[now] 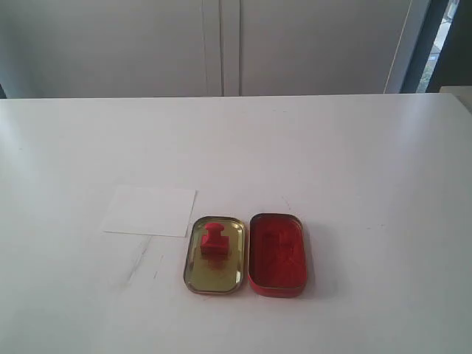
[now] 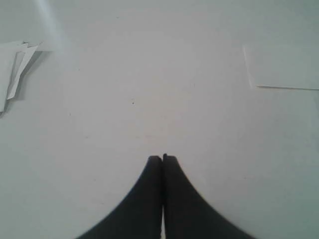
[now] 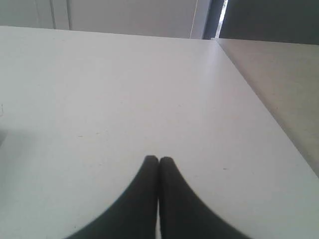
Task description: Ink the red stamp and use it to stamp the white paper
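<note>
- The small red T-shaped stamp (image 1: 214,240) stands upright inside the gold oval tin lid (image 1: 215,281) on the white table (image 1: 354,162).
- The red oval ink-pad tin (image 1: 277,289) lies open, touching the lid's right side.
- The thin white rectangular paper (image 1: 150,210) lies flat just beside the lid, to its left.
- The left end effector (image 2: 163,158) and the right end effector (image 3: 158,159) are both pressed together, pinching nothing, above bare table.

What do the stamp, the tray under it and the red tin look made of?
The red stamp looks like matt moulded plastic, uniformly red; a guess. The gold lid under it looks like thin polished metal: it mirrors the stamp. The red ink-pad tin seems painted metal, with a dull, textured pad inside.
</note>
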